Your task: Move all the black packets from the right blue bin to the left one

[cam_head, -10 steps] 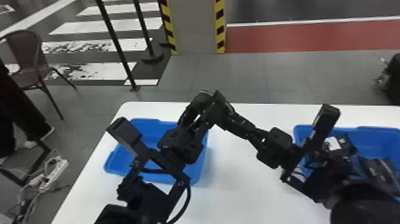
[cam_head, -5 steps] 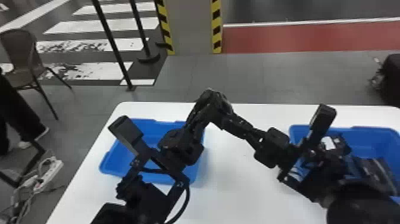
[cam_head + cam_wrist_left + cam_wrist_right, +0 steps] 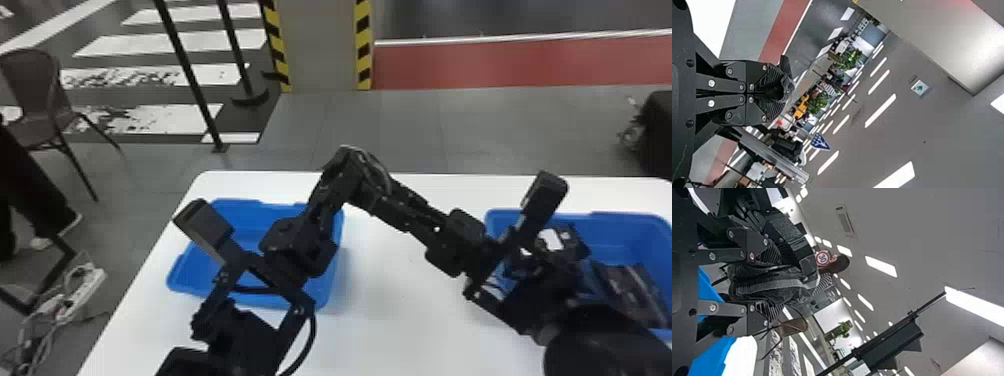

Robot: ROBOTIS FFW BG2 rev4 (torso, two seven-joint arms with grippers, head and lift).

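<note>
Right tool point(image 3: 377, 172) partly open.
Left tool point(image 3: 346, 152) narrow, contents unclear; wide counter point(image 3: 400, 320) strip, 6 o'clock, between left bin point(image 3: 197, 270) and right bin point(image 3: 620, 225) edges.

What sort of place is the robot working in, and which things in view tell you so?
Probably a large indoor hall laid out like a street, perhaps a demonstration area: painted zebra-crossing stripes, a round, red-rimmed road sign, and rows of ceiling lights.
</note>
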